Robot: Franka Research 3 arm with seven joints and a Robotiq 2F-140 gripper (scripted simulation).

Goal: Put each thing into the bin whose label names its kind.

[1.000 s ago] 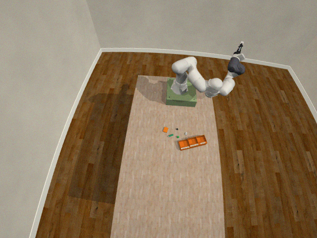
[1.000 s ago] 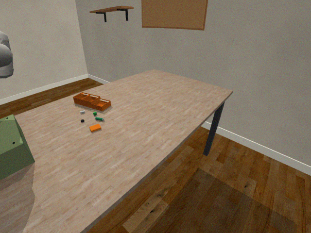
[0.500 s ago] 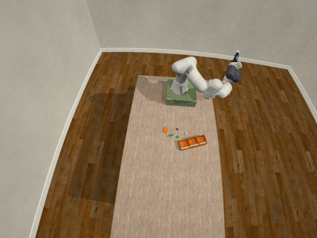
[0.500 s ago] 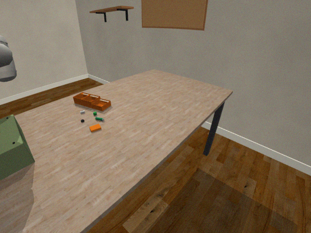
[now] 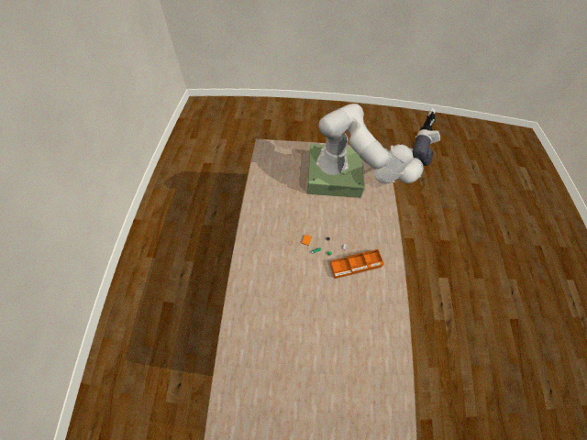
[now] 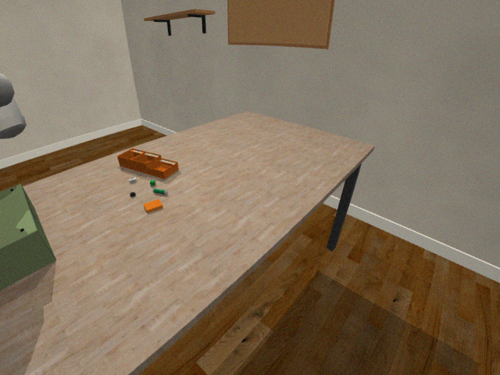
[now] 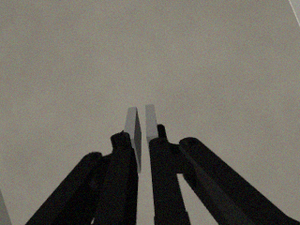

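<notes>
The gripper (image 5: 430, 118) is far off the work: in the top view it hangs beyond the counter's (image 5: 308, 355) edge, over the floor at about two o'clock from the green base (image 5: 353, 189), pointing up and away toward the wall. The wrist view shows only bare wall past the fingertips, which stand nearly together with a thin slit between them. The jaws are clenched and grasp nothing.

All the things lie on the counter, well apart from the jaws, at roughly seven o'clock from the gripper in the top view. The bins (image 5: 357, 263), an orange row of three, run with their long axis from about eight to two o'clock. Just beside them, at ten to eleven o'clock, sit five small things: an orange block (image 5: 305, 239), a black bit (image 5: 326, 237), a white bit (image 5: 344, 246), a green ball (image 5: 328, 252) and a green stick (image 5: 315, 250). The stick's long axis runs about eight to two o'clock, close to parallel with the bins.

The labels are too small to read. None of the things appears binned yet, so the coming move looks like a long swing back over the counter, with the jaws released on the way.
</notes>
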